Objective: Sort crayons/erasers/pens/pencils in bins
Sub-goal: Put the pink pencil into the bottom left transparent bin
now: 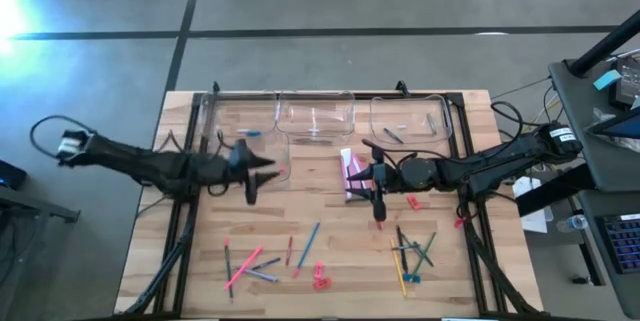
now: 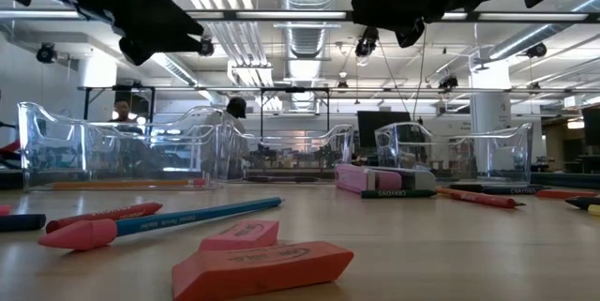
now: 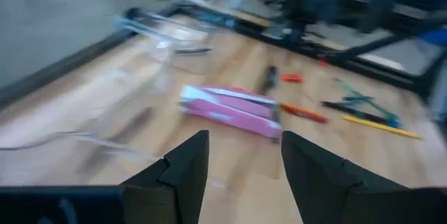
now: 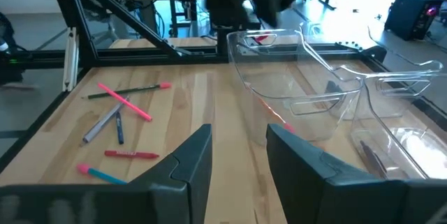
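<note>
Your left hand [image 1: 262, 174] hangs above the clear plastic bin just in front of the back-left one, its dark fingers [image 3: 183, 172] parted with nothing between them, so it looks released and free for the next pick. The loose pile nearest it is the scatter of coloured pens and pencils [image 1: 258, 261] toward the front left, with two small pink-red erasers [image 1: 320, 279] beside them; I would swing down there, line the fingers across one thin stick, not along it, and close low so it does not roll away. Further right, a flat pink box [image 1: 353, 174] lies at mid-surface, touching nothing in the bins, and your right hand [image 1: 379, 208] hovers just beside it, fingers [image 4: 188, 155] also apart and empty. A second heap of sticks [image 1: 412, 251] waits front right, tangled, so take the top one first. The bins' contents are hard to read: a blue stick shows in the left one and dark ones in the right, but the middle bin [image 1: 315, 121] is too glassy to judge. I count four bins from above.
</note>
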